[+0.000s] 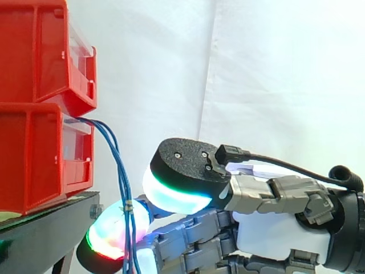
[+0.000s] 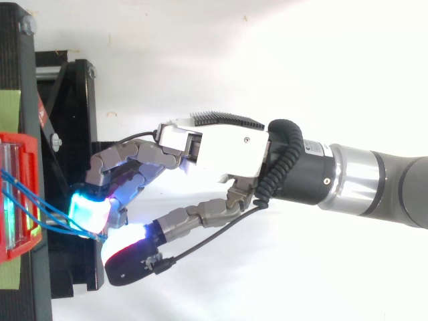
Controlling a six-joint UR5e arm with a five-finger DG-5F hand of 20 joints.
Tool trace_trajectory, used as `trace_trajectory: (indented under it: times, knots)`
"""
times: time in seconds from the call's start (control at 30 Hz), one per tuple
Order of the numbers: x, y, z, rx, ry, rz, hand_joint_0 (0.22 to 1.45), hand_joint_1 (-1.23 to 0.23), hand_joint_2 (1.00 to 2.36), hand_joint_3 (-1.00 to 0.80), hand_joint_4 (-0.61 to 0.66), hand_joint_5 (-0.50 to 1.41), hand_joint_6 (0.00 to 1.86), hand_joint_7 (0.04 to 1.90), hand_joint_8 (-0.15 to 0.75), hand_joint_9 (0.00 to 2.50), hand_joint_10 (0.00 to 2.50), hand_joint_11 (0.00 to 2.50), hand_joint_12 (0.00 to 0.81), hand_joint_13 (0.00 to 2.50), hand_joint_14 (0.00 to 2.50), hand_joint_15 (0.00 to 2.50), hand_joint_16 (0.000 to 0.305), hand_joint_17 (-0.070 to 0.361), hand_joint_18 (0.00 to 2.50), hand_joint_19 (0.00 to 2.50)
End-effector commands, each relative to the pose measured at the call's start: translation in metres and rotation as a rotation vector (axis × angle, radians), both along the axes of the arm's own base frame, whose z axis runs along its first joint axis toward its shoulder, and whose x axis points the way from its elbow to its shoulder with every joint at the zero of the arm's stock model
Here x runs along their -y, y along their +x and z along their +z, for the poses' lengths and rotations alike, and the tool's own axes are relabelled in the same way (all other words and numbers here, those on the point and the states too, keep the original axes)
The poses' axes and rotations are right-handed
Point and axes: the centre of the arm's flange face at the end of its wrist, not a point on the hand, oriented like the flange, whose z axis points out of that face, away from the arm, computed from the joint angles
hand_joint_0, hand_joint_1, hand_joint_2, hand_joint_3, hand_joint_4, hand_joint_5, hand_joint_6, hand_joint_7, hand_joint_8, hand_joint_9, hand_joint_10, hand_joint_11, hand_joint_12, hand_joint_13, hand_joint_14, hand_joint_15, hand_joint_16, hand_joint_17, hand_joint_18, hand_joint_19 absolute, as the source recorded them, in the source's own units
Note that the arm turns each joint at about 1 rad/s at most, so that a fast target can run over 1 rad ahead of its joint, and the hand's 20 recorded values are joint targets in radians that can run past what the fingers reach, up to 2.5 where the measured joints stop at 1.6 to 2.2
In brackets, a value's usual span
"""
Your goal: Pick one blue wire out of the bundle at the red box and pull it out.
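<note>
A bundle of thin blue wires point(image 1: 117, 165) leaves the red box point(image 1: 40, 154) over the top of its clear front and hangs down in an arc. In the top view the blue wires point(image 2: 47, 210) run from the red box point(image 2: 13, 200) out to my hand's glowing fingertips point(image 2: 90, 210). My hand point(image 2: 227, 150) reaches in from the right with its fingers loosely bent. The wires cross in front of a lower finger pad point(image 1: 108, 237). The thumb pad point(image 1: 174, 197) sits just right of and above the wires, with a small gap. Nothing is pinched.
A second red bin point(image 1: 45, 51) is stacked on top of the first. Both stand on a black stand point(image 1: 45, 231), whose frame point(image 2: 73, 134) lies under the fingers. A white curtain hangs behind.
</note>
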Motion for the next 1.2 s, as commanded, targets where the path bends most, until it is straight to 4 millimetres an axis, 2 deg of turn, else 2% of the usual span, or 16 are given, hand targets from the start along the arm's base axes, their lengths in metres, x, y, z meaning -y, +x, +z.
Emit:
trace_trajectory:
  times: [0.0,1.0,1.17]
  knots:
    - [0.0001,0.0005,0.0006,0.005,-0.002,0.001,0.61,-0.78,1.01,-0.38,0.21,-0.17,0.77,0.85,0.324,0.88,0.01,0.67,0.414,0.81,0.02,0.53,0.049,0.110,0.59,0.46]
    - [-0.0059,0.0010,0.0011,0.006,-0.017,0.004,0.62,-0.78,1.02,-0.16,0.21,-0.22,0.93,0.77,0.334,0.84,0.01,0.76,0.415,0.85,0.02,0.55,0.050,0.114,0.66,0.50]
    - [-0.0062,0.0010,0.0023,0.008,-0.014,0.008,0.59,-0.74,1.02,-0.25,0.22,-0.22,0.93,0.77,0.339,0.85,0.01,0.76,0.421,0.86,0.02,0.57,0.051,0.115,0.66,0.51]
